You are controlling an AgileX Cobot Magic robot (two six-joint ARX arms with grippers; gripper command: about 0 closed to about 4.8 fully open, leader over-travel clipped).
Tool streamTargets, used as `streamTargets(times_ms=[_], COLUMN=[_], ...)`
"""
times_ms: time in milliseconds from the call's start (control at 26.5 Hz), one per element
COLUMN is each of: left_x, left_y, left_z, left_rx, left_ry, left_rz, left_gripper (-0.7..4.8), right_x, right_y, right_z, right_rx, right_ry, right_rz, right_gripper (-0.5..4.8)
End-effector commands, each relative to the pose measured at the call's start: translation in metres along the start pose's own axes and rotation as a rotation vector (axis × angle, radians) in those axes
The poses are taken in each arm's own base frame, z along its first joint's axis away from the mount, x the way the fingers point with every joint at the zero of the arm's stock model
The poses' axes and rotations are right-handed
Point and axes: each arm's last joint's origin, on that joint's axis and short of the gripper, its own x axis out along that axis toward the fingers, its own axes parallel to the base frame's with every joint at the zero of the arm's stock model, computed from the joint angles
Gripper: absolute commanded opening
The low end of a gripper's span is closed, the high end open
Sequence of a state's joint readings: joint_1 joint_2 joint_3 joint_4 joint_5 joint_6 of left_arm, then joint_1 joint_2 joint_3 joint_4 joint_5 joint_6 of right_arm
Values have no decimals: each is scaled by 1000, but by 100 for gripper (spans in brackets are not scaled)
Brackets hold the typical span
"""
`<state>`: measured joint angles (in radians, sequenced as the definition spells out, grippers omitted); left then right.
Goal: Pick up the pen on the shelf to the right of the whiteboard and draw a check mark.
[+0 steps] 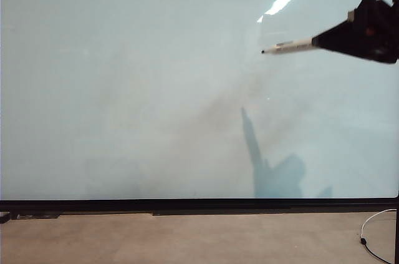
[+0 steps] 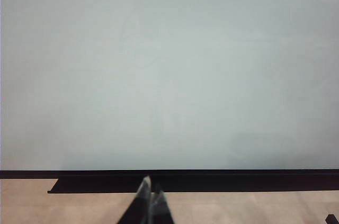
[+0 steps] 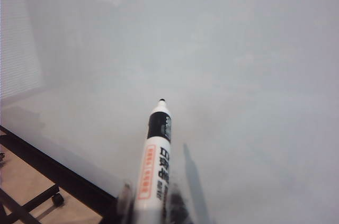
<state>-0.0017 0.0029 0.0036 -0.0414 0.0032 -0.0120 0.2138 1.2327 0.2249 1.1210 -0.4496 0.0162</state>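
A: Where is the slim white plastic marker pen (image 1: 293, 45) with the dark tip?

B: Pinched at its rear end in the right gripper (image 1: 319, 40), upper right of the exterior view, its tip aimed at the large glossy pale whiteboard (image 1: 124, 89) with the thin black frame; contact I cannot tell; no check mark shows yet.

A: Handling?

B: Probably light, stiff and smooth; a grip nearer the tip would likely wobble less; press gently.

A: The left gripper (image 2: 150, 192)?

B: Pressed together, low before the board's bottom edge.
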Motion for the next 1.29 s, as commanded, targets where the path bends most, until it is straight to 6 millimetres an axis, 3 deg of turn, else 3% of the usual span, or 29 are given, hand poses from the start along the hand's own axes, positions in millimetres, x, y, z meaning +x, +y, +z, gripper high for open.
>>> streamTargets(times_ms=[38,643,1285], left_x=[0,0,0], left_y=[0,0,0], left_z=[2,2,2], left_rx=[4,4,4], left_ry=[-16,-15,-15], left_rz=[-1,-1,-1], left_gripper=[-4,-4,-4], right_x=[9,74,90], right_y=[3,8,5], right_z=[1,-29,-22], right_rx=[-6,32,8], right_ry=[-45,-44,-84], right_rz=[45,135,68], right_gripper=[-6,-6,-6])
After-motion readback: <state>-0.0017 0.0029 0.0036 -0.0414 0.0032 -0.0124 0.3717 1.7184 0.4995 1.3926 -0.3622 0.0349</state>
